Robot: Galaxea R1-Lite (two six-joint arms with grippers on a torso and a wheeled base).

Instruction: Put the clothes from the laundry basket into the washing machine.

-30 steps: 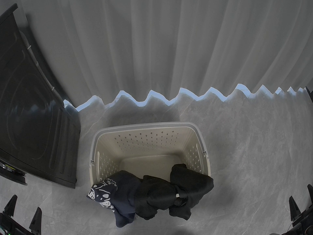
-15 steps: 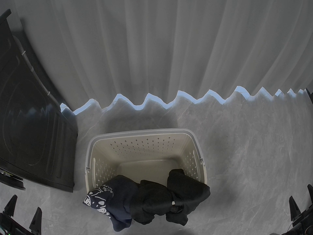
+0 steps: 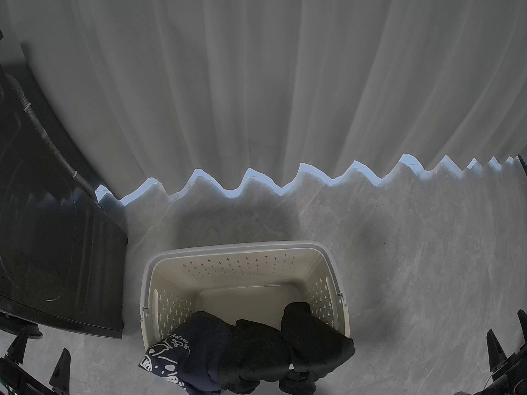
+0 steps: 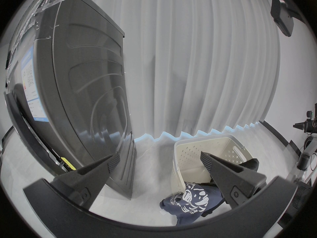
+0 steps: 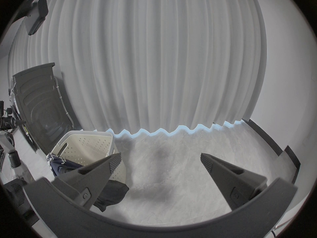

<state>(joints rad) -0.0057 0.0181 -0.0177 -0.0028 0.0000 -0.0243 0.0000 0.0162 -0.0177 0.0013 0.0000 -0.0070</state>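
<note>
Grey floor, curtained wall: clothes (image 3: 258, 352) draped over laundry basket (image 3: 236, 248) rim, untouched.
Left gripper (image 4: 158, 155), right gripper (image 5: 159, 155) spread wide, empty; judged pre-grasp; lowering onto clothes needed next.

a cream, perforated laundry basket (image 3: 241, 249) stands upright. a navy garment (image 3: 189, 352) with a white print and a black garment (image 3: 315, 341), possibly two pieces, hang over its near rim. the dark washing machine (image 3: 49, 248) stands just beside the basket's left side.
</note>
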